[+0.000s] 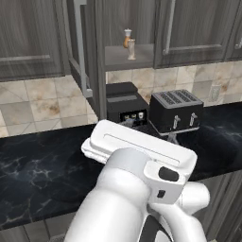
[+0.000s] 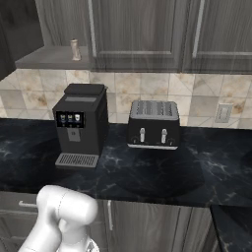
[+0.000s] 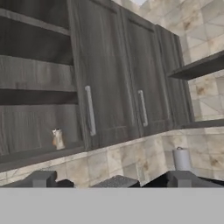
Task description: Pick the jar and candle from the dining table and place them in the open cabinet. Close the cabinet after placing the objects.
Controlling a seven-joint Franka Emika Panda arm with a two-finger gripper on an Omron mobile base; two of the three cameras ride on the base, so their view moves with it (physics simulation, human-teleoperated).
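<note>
The arm hides part of the coffee machine (image 1: 124, 108). On the cabinet (image 1: 90, 56) shelf, the candle (image 1: 131, 49) partly hides a small orange thing (image 1: 126, 38).

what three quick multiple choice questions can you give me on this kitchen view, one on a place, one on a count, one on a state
1. Where does the candle stand?
A. on the open cabinet's shelf
B. on the toaster
C. on the counter

2. How many levers are on the front of the toaster?
A. one
B. two
C. four

3. What state is the cabinet door in?
A. shut
B. swung open
C. missing

Answers:
1 A, it sits on the grey shelf above the coffee machine.
2 B, two pale levers show on its black front.
3 B, the door stands edge-on with its bar handle facing out.
</note>
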